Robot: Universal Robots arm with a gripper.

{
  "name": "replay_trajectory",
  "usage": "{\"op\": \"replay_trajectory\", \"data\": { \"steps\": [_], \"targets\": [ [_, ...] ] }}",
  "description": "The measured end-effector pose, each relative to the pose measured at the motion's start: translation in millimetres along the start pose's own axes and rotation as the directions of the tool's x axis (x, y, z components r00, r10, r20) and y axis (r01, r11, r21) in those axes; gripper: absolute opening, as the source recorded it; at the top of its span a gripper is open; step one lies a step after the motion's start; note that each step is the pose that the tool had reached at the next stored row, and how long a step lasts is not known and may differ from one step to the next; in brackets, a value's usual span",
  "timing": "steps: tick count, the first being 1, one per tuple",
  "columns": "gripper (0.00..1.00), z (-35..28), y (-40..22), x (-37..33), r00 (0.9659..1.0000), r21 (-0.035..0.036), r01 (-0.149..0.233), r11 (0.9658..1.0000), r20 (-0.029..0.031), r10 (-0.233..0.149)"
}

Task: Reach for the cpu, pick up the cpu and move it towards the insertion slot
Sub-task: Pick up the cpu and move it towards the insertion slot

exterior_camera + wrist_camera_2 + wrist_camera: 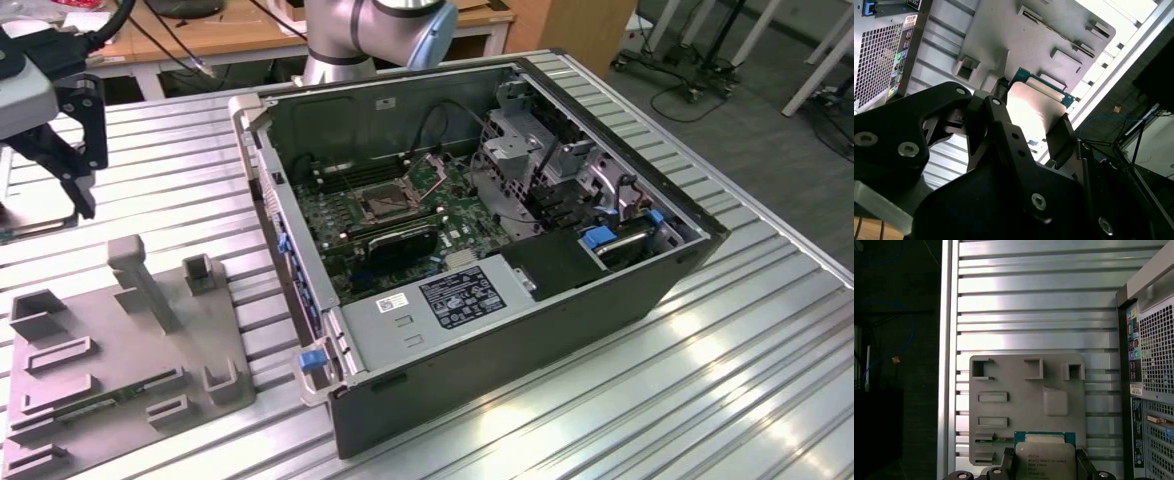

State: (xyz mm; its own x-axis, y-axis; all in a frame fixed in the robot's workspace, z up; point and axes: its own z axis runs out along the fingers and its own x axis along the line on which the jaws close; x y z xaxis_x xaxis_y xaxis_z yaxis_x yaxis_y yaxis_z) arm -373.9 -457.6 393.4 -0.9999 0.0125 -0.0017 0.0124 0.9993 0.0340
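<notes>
Silvery-topped, the cpu (1045, 460) sits clamped between the fingers of the gripper (1029, 125), lifted above the grey fixture tray (1026, 405), with the insertion slot (378, 203) in the open computer case (534, 300) far off toward three o'clock in the exterior view, unreached.

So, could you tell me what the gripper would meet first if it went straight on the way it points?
Probably the grey fixture tray: in the exterior view the gripper, holding the cpu, points down at it, though depth is unclear.

The silvery square cpu (1045, 460) runs off the first wrist view's edge; black gripper fingers (1004, 135) cover part of it.
</notes>
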Motion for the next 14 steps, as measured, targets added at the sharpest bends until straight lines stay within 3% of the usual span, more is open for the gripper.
{"op": "replay_trajectory", "data": {
  "steps": [14],
  "targets": [
    [0.55,0.6,0.1,-13.3,1.0,0.0001,0.0,1.0,-0.0001,0.0]
  ]
}}
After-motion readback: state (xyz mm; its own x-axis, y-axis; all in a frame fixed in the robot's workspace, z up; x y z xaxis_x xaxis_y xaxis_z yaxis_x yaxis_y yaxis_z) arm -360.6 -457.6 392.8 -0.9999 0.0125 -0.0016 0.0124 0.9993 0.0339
